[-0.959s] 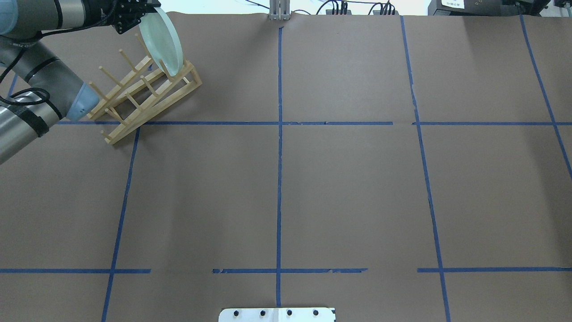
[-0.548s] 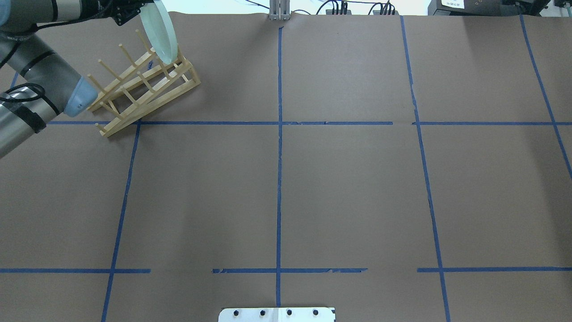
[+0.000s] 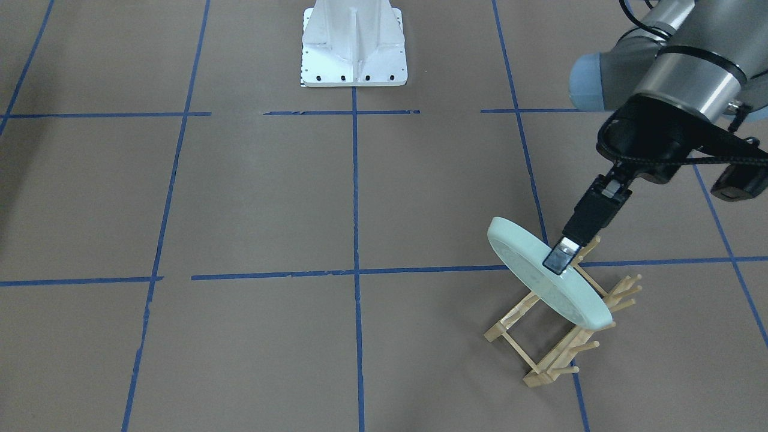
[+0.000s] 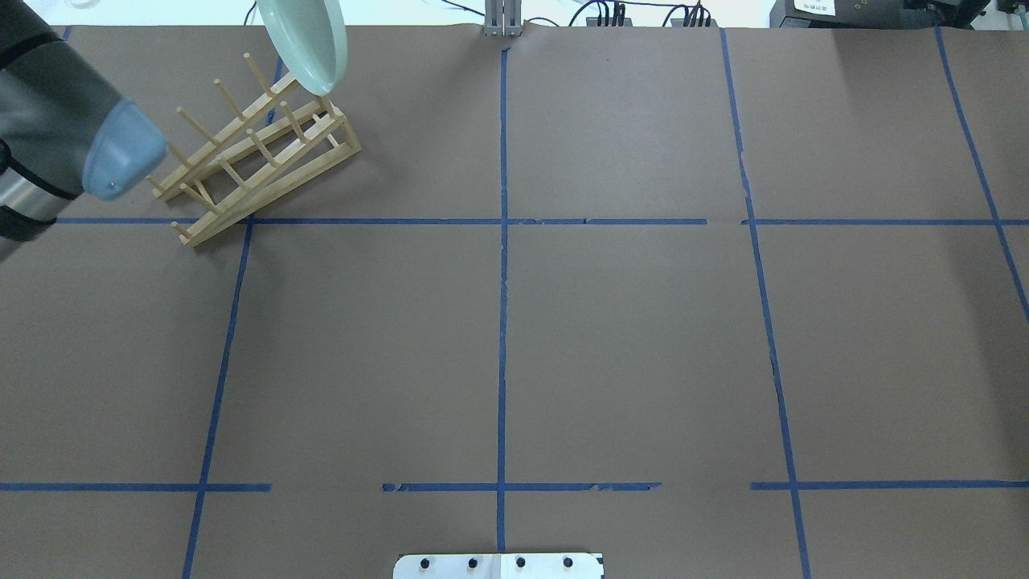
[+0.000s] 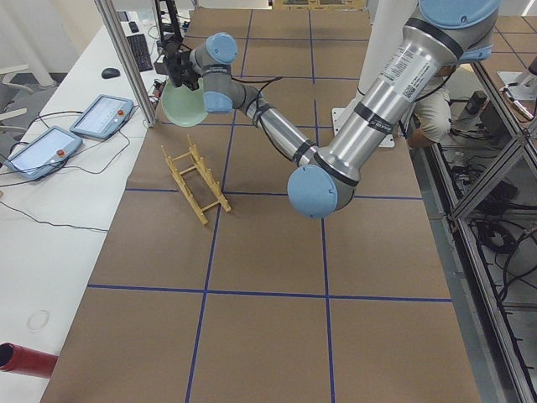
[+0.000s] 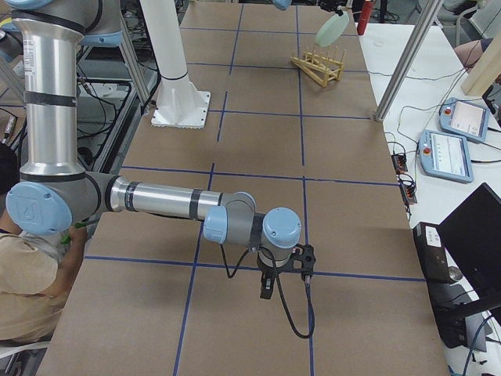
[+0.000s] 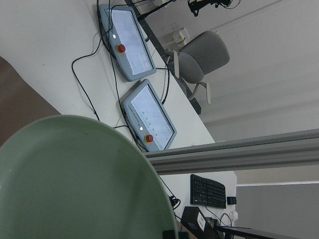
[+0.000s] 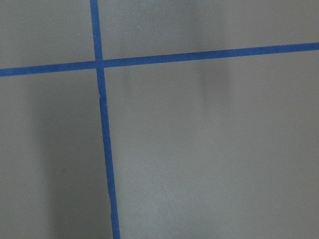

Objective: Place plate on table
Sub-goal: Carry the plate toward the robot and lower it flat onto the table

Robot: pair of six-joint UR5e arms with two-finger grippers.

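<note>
Exterior front-facing view: the left hand (image 3: 559,259) is seen clamped on the rim of the mint-green plate (image 3: 522,255), with one finger laid on the near face and the other hidden behind it. The plate is held on edge and tilted, in the air over the end of the wooden peg rack (image 3: 543,342). In the left side view it appears clear of the pegs. An edge grip is judged suited to upright pegs, so tipping flat is yet required before it is set on the surface (image 3: 252,198). The right hand (image 6: 267,288) is poised low, well apart, and its opening cannot be told.
</note>
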